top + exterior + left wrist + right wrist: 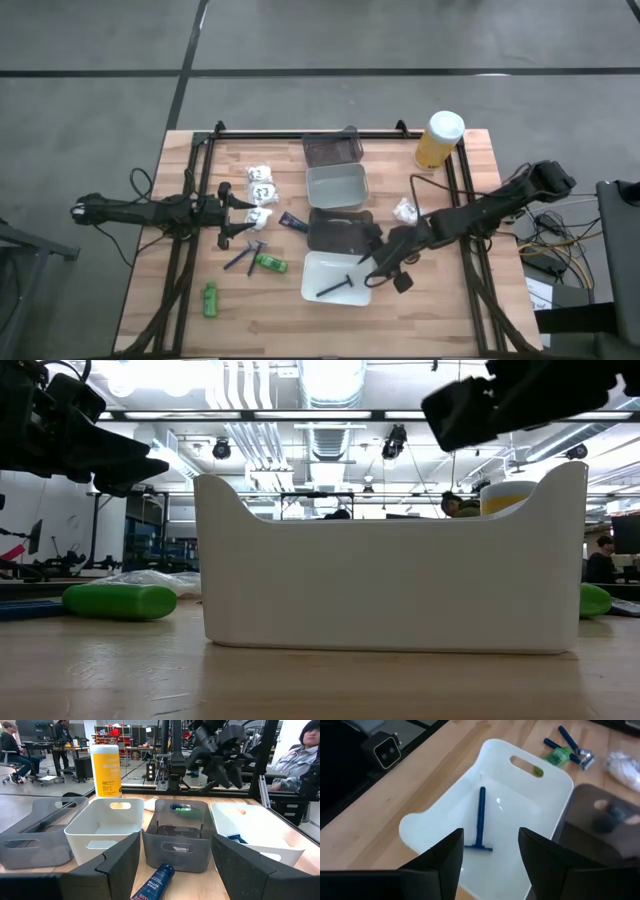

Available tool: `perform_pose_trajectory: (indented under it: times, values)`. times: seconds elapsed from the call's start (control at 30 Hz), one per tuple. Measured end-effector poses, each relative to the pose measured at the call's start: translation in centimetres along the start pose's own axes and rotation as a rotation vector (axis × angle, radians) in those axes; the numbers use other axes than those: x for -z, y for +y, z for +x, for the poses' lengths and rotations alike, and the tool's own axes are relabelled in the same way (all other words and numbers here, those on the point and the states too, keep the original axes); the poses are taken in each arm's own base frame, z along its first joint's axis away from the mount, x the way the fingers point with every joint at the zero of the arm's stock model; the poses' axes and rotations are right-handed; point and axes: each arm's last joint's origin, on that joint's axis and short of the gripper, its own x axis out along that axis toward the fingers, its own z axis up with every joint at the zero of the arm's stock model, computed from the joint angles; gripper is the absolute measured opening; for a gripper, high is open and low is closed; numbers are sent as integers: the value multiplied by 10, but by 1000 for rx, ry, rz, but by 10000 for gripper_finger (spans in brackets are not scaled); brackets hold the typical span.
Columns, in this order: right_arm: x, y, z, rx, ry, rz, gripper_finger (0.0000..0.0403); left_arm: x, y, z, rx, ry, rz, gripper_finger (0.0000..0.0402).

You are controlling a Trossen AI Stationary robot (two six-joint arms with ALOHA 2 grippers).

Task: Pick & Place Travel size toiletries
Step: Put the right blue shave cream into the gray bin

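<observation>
Over the near white tray point(335, 277), the right gripper point(487, 857) hangs with its fingers spread apart and nothing between them. Directly below it, a blue razor point(481, 820) lies flat on the tray floor, handle pointing toward the tray's cut-out grip. Just past that end of the tray, on the bare table point(280, 320), two more razors point(572, 745) lie crossed beside a green bottle point(558, 756), with a white packet point(624, 762) near them.

On the left side of the table, the left gripper point(172, 862) is held raised, facing the row of trays, its fingers partly open and empty. A small dark tube point(154, 882) lies on the wood just in front of it, at the foot of the dark grey tray point(176, 837). Another green bottle point(210, 298) rests toward the near left corner, well apart from everything else. More white packets point(262, 182) sit in a cluster near the left gripper. A yellow container point(439, 140) stands at the far right corner.
</observation>
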Motion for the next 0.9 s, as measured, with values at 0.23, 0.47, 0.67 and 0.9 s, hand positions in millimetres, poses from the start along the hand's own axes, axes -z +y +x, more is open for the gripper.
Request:
perform_pose_trajectory:
  times: [0.23,0.47,0.67,0.9]
  values:
    - [20,2,-11,3,13,201,171,0,0,0,0,0,0,250]
    - [35,2,-19,9,18,457,147,0,0,0,0,0,0,250]
    - [48,5,-20,-13,55,701,126,0,0,0,0,0,0,250]
    - [59,4,-22,-94,96,793,106,0,0,0,0,0,0,250]
